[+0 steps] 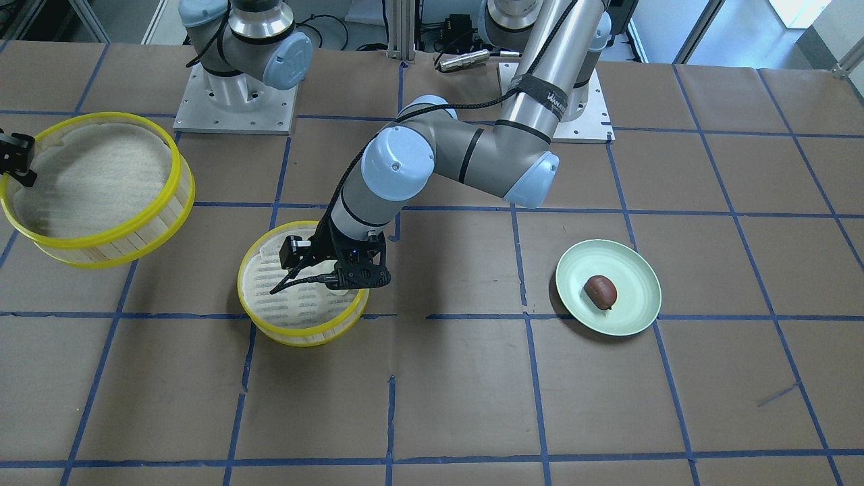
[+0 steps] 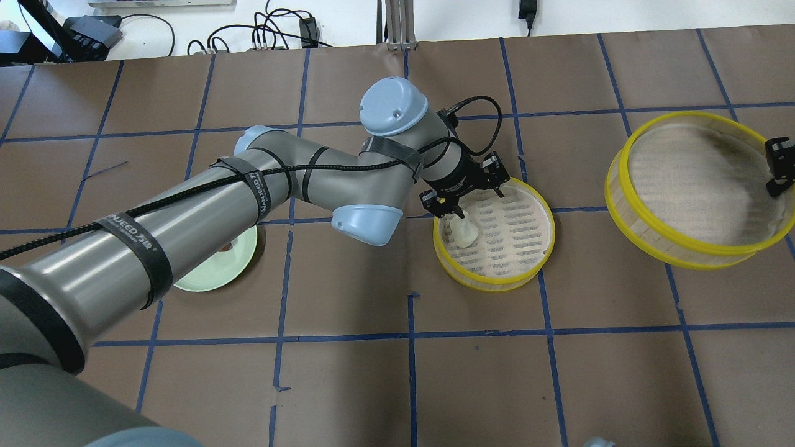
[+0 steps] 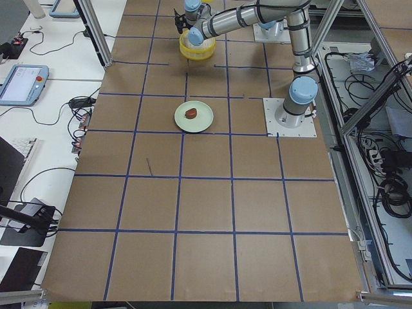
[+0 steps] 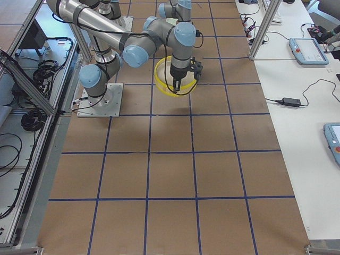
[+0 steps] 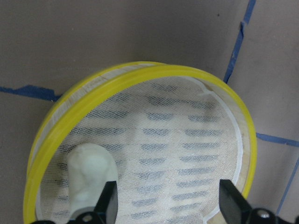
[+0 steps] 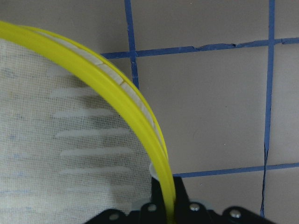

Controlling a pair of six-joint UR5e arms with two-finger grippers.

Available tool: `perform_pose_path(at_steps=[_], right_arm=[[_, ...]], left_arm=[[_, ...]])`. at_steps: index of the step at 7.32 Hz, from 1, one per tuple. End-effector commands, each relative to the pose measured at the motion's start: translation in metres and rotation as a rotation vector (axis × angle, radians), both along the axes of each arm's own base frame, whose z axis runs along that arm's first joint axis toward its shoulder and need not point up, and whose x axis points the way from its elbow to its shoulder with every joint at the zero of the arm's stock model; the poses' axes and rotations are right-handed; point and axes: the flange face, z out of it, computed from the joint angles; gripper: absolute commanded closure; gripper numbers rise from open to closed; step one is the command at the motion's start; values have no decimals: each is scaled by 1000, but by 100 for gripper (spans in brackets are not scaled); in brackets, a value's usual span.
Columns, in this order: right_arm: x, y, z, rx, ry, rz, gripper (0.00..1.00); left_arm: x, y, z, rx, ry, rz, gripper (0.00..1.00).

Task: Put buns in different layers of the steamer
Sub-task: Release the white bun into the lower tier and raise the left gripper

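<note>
The white bun (image 2: 464,233) lies on the mesh inside the smaller steamer tier (image 2: 497,287) at mid-table, near its rim. My left gripper (image 5: 169,203) is open just above it, with the bun (image 5: 91,175) beside one finger and no longer held. My right gripper (image 2: 776,167) is shut on the yellow rim of the second steamer tier (image 2: 646,239), which is tilted and appears held above the table. The rim passes between its fingers in the right wrist view (image 6: 140,116). The reddish-brown bun (image 1: 599,291) lies on the pale green plate (image 1: 634,270).
In the overhead view my left arm (image 2: 248,192) reaches across the table and covers most of the plate (image 2: 211,279). The brown paper table (image 1: 472,405) has a blue tape grid. Both robot bases (image 1: 236,101) stand at the back edge.
</note>
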Motion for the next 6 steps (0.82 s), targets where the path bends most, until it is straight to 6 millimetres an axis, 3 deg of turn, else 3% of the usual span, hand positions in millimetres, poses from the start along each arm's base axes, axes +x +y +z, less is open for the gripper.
perform_pose_path(at_steps=[1, 2, 4, 6], right_arm=[[6, 3, 6, -10, 10, -7, 86], [24, -1, 7, -15, 3, -44, 84], [114, -24, -14, 9, 5, -30, 93], [190, -50, -51, 4, 21, 58, 94]], left_arm=[[75, -19, 33, -91, -243, 46, 7], [126, -43, 37, -93, -274, 41, 6], [225, -68, 41, -32, -321, -27, 5], [299, -71, 52, -41, -393, -94, 3]])
